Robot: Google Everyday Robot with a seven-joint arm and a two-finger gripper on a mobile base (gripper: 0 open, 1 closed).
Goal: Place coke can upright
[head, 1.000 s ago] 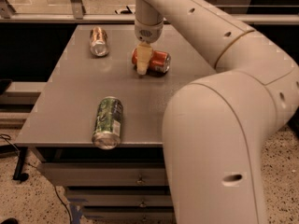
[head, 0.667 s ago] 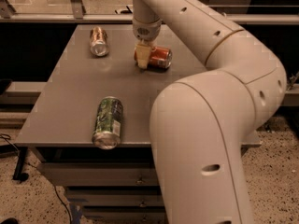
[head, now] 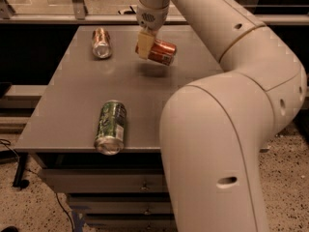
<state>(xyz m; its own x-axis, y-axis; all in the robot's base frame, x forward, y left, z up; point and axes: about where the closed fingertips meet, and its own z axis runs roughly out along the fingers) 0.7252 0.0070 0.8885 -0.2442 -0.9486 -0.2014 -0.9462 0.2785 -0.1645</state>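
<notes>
The coke can, red with silver ends, is held on its side, slightly tilted, a little above the grey table; its shadow lies on the tabletop just below it. My gripper comes down from above at the back middle of the table and is shut on the can's left end. The cream fingers cover that end of the can.
A green can lies on its side near the table's front edge. A brownish-orange and silver can lies on its side at the back left. My arm's large white links fill the right side of the view. Drawers sit under the table.
The gripper has lifted the coke can off the tabletop; it lay on the table before and now hangs above its shadow. The other two cans have not moved.
</notes>
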